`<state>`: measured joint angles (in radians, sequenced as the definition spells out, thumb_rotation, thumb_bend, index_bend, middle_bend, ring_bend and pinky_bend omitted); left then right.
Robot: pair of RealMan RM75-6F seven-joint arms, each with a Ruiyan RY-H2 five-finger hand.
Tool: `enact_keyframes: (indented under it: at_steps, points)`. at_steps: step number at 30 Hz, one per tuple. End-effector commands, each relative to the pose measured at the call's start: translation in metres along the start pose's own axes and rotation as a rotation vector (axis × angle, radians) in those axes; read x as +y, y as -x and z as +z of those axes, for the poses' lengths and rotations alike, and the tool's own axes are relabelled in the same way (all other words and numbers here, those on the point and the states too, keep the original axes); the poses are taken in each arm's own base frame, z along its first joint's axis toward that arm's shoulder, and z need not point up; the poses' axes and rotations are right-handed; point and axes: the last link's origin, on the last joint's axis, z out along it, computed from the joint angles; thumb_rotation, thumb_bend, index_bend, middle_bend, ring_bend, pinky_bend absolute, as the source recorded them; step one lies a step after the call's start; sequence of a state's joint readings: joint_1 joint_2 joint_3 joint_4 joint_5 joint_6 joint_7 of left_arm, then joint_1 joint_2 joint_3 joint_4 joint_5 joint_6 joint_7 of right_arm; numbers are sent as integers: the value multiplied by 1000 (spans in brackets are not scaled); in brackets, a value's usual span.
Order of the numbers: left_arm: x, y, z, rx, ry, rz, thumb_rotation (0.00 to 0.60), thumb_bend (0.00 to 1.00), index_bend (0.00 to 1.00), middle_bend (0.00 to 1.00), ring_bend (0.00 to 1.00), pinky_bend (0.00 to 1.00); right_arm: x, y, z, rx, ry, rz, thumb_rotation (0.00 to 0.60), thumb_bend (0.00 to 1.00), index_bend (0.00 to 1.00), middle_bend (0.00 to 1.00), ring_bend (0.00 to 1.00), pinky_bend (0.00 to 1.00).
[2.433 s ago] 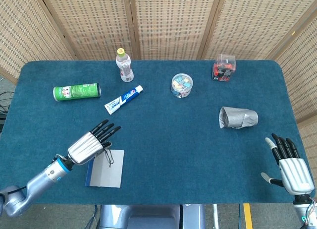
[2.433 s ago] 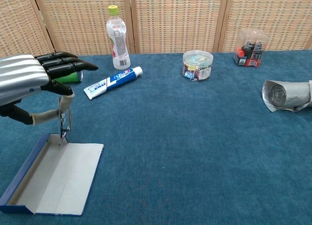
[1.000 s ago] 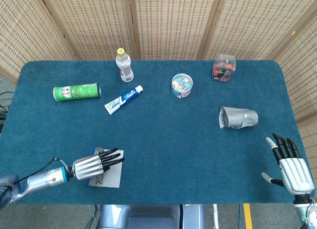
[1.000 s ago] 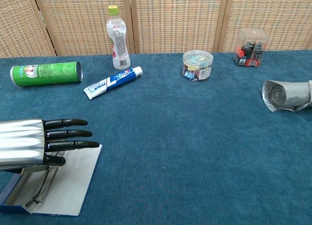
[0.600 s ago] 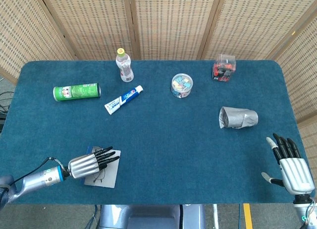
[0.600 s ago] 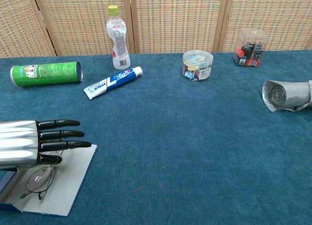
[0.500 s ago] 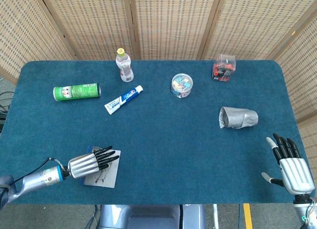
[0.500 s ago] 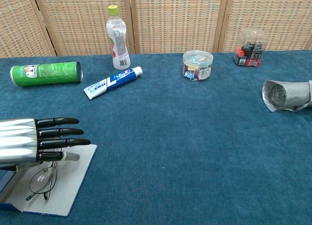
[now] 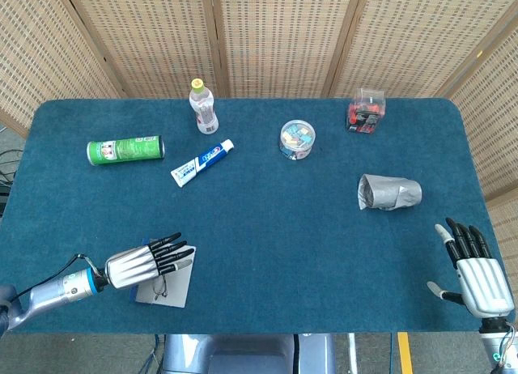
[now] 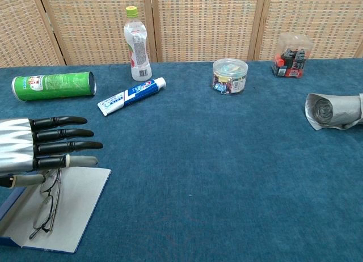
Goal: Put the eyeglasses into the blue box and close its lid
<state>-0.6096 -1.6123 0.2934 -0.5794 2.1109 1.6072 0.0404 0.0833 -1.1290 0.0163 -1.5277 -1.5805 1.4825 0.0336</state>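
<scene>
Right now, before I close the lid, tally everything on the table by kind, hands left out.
Bottles: 1, clear bottle
Cans: 1, green can
Tubes: 1, toothpaste
Clear containers: 2, round tub, square box
Grey rolls: 1, grey roll
Boxes: 1, blue box
Eyewear: 1, eyeglasses
Total: 8

I can't read any text: print on the toothpaste tube (image 10: 131,95), green can (image 10: 53,85) and bottle (image 10: 137,48) label is too small.
</scene>
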Motion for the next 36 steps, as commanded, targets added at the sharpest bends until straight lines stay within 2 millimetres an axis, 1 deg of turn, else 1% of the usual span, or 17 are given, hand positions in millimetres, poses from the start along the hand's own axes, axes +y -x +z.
enact_keyframes:
  at_steps: [1, 3, 6, 8, 10, 13, 19, 22, 25, 28, 30, 33, 36]
  points:
    - [-6, -13, 3, 70, -37, -21, 600, 358, 0, 0, 0, 0, 0, 0, 0, -1, 0, 1, 600, 0, 0, 0, 0, 0]
    - [-8, -19, 7, 104, -62, -38, 600, 335, 0, 0, 0, 0, 0, 0, 0, -2, 1, 2, 600, 0, 0, 0, 0, 0]
    - [-8, -25, 15, 124, -107, -73, 600, 232, 0, 0, 0, 0, 0, 0, 0, -2, 1, 3, 600, 0, 0, 0, 0, 0]
    - [-6, -27, 21, 107, -158, -120, 600, 136, 0, 0, 0, 0, 0, 0, 0, -3, 1, 4, 600, 0, 0, 0, 0, 0]
    - [0, -31, 28, 89, -182, -172, 600, 102, 0, 0, 0, 0, 0, 0, 0, -3, 2, 5, 600, 0, 0, 0, 0, 0]
    - [13, -40, 41, 68, -202, -263, 600, 100, 0, 0, 0, 0, 0, 0, 0, -5, 2, 6, 600, 0, 0, 0, 0, 0]
    - [38, -46, 59, -39, -282, -335, 600, 112, 0, 0, 0, 0, 1, 0, 0, -9, 3, 9, 600, 0, 0, 0, 0, 0]
    - [51, -50, 72, -88, -305, -382, 600, 120, 0, 0, 0, 0, 1, 0, 0, -10, 4, 10, 600, 0, 0, 0, 0, 0]
    - [62, -55, 81, -108, -300, -400, 600, 160, 0, 0, 0, 0, 1, 0, 0, -12, 4, 12, 600, 0, 0, 0, 0, 0]
    - [65, -57, 86, -124, -325, -365, 600, 216, 0, 0, 0, 0, 1, 0, 0, -14, 5, 14, 600, 0, 0, 0, 0, 0]
    - [66, -57, 87, -137, -351, -374, 600, 236, 0, 0, 0, 0, 1, 0, 0, -14, 5, 16, 600, 0, 0, 0, 0, 0]
    - [61, -56, 87, -179, -398, -471, 600, 254, 0, 0, 0, 0, 1, 0, 0, -16, 5, 18, 600, 0, 0, 0, 0, 0]
    - [50, -57, 85, -202, -444, -559, 600, 286, 0, 0, 0, 0, 1, 0, 0, -18, 3, 18, 600, 0, 0, 0, 0, 0]
